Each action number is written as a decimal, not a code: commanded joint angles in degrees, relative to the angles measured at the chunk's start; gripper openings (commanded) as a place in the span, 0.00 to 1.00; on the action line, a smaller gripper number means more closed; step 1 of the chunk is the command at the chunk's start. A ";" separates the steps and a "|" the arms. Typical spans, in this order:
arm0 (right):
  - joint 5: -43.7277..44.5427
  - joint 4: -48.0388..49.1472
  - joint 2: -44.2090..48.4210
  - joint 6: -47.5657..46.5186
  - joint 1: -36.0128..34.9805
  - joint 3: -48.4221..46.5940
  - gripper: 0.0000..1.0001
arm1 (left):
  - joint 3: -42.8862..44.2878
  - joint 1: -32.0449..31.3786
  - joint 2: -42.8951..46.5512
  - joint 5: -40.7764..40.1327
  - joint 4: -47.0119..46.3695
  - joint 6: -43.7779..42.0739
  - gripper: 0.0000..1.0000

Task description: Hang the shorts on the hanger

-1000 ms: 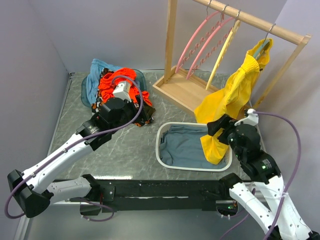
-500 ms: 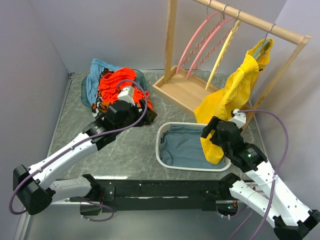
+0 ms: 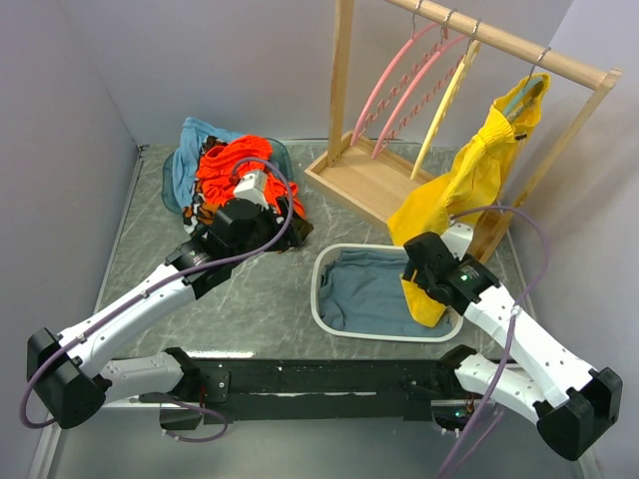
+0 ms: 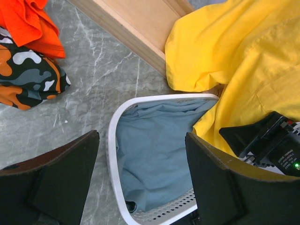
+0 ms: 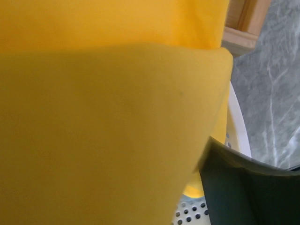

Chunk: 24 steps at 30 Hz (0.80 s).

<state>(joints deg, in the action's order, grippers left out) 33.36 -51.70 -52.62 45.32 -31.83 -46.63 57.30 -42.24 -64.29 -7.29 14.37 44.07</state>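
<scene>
The yellow shorts [image 3: 464,190] hang draped over the teal-green hanger [image 3: 521,97] on the wooden rail at the right. Their lower end drops into the white basket [image 3: 318,299]. My right gripper [image 3: 417,261] is at that lower end, above the basket's right side. In the right wrist view the shorts [image 5: 103,117] fill the frame and hide one finger; the other finger [image 5: 248,187] stands wide to the side, so the gripper is open. My left gripper [image 4: 142,136] is open and empty above the table left of the basket [image 4: 112,154], and the shorts [image 4: 243,56] show in its view too.
A blue-grey cloth [image 3: 364,289] lies in the basket. An orange-red garment [image 3: 235,165] is piled on a blue cloth at the back left. The wooden rack [image 3: 364,180] stands at the back right with two pink hangers [image 3: 399,85] and a yellow hanger [image 3: 449,95].
My right arm has turned and moved lower, bringing its gripper along the shorts' lower end over the basket. My left arm shifted slightly, then held still.
</scene>
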 commanded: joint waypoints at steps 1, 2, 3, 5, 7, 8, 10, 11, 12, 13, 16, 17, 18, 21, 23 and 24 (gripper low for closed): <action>-2.24 6.50 -1.78 -2.60 1.24 -0.65 0.54 | -0.43 0.58 1.36 1.22 -2.59 0.13 0.79; -2.95 7.83 -2.31 -4.00 1.86 -1.70 0.39 | -0.35 0.58 1.45 1.31 -2.68 0.13 0.79; -4.00 9.15 -3.27 -4.45 2.12 -2.49 0.12 | -0.43 0.58 1.54 1.31 -3.03 0.13 0.78; -5.06 14.33 -4.15 -6.11 2.48 -5.29 0.00 | -0.34 0.58 1.54 1.49 -3.12 0.40 0.78; -6.12 20.72 -5.73 -7.52 2.57 -7.24 0.00 | -0.08 0.58 1.36 1.58 -3.12 0.40 0.77; -6.21 22.77 -6.35 -8.66 2.65 -9.25 0.00 | 0.01 0.58 1.19 1.58 -2.86 0.40 0.77; -6.64 29.33 -8.28 -9.98 3.00 -12.15 0.00 | 0.27 0.67 1.36 1.14 -2.60 0.22 0.77; -6.73 31.73 -9.68 -11.12 3.09 -13.04 0.00 | 0.36 0.58 1.45 1.05 -2.59 0.14 0.77; -6.73 35.75 -10.39 -11.57 3.36 -14.00 0.00 | 0.45 0.67 1.54 0.96 -2.51 0.13 0.77; -6.21 37.53 -11.27 -11.92 3.53 -15.93 0.00 | 0.53 0.58 1.63 0.53 -2.33 0.13 0.77; -5.16 44.04 -15.31 -13.67 4.23 -18.66 0.00 | 0.71 0.67 1.89 0.26 -2.07 0.05 0.77; -5.15 45.27 -17.49 -13.85 4.58 -19.11 0.00 | 0.71 0.58 1.98 0.26 -1.98 0.05 0.77; -5.15 47.37 -18.56 -13.94 4.76 -19.46 0.00 | 0.97 0.67 2.06 0.26 -1.80 -0.04 0.77; -4.27 51.24 -21.82 -14.47 5.99 -19.29 0.00 | 0.80 0.58 2.59 -0.09 -1.45 -0.22 0.77; -4.97 53.53 -23.05 -14.56 7.66 -17.88 0.00 | 0.88 0.67 2.86 -0.44 -1.10 -0.48 0.77; -5.50 54.85 -23.49 -14.65 8.45 -17.71 0.00 | 1.06 0.67 2.94 -0.45 -1.01 -0.65 0.77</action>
<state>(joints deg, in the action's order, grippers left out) 26.83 -7.31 -74.63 32.05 -26.22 -64.18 57.10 -41.80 -63.57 -6.94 14.46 44.21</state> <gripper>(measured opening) 0.012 0.774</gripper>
